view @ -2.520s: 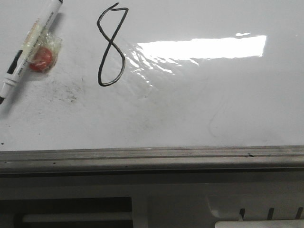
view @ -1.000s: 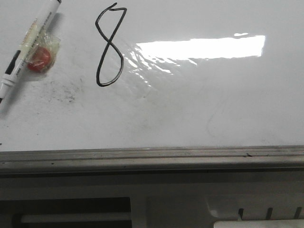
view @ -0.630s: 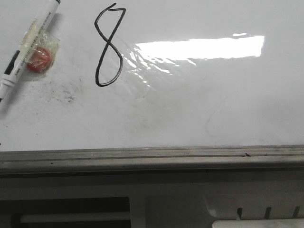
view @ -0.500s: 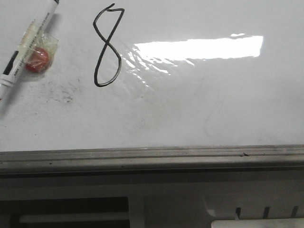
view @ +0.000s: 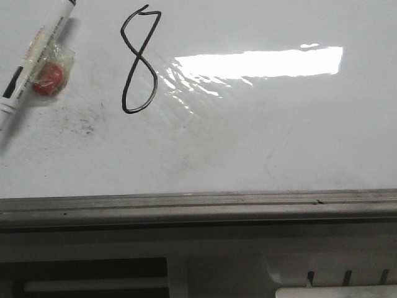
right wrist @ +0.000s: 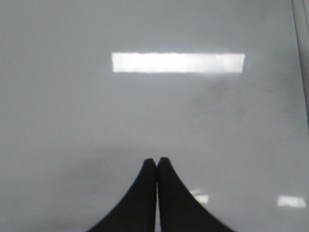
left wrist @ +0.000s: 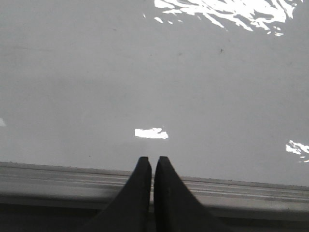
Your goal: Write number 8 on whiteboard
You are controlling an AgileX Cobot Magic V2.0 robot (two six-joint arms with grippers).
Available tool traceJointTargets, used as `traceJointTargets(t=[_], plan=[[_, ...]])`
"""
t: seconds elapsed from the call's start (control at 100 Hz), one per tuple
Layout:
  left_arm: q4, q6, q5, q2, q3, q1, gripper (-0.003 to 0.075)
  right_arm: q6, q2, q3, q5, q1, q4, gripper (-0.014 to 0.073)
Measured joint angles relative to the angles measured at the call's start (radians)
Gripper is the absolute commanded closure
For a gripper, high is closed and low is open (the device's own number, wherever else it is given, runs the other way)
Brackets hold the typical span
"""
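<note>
A thin black number 8 (view: 140,61) is drawn on the glossy whiteboard (view: 260,143), left of the glare patch. A white marker with black ends (view: 32,56) lies on the board at the far left, beside a red round thing in clear wrap (view: 48,75). Neither gripper shows in the front view. My left gripper (left wrist: 152,159) is shut and empty, over the board's grey frame edge (left wrist: 241,191). My right gripper (right wrist: 157,160) is shut and empty above bare whiteboard (right wrist: 72,121).
The grey metal frame (view: 198,205) runs along the board's near edge, with the robot's pale base (view: 217,267) below it. Faint grey smudges (view: 84,121) mark the board near the marker. A frame edge (right wrist: 301,58) shows in the right wrist view.
The whole front view has drifted slightly right: the 8, marker and glare sit a little further left. Nothing on the board has moved relative to the rest.
</note>
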Motion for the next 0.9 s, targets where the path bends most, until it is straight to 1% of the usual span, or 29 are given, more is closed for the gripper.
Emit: traceJointTargets(t=[0.09, 0.31, 0.9], plan=[[0.0, 0.0, 0.0, 0.0, 0.0, 0.0, 0.0741, 0.002, -0.028, 0.0, 0.106, -0.033, 0.0, 0.0657], [0.0, 0.0, 0.0, 0.0, 0.0, 0.0, 0.0741, 0.002, -0.033, 0.0, 0.282, -0.039, 0.0, 0.0657], [0.0, 0.0, 0.0, 0.0, 0.0, 0.0, 0.0741, 0.002, -0.033, -0.002, 0.287, -0.039, 0.0, 0.0657]])
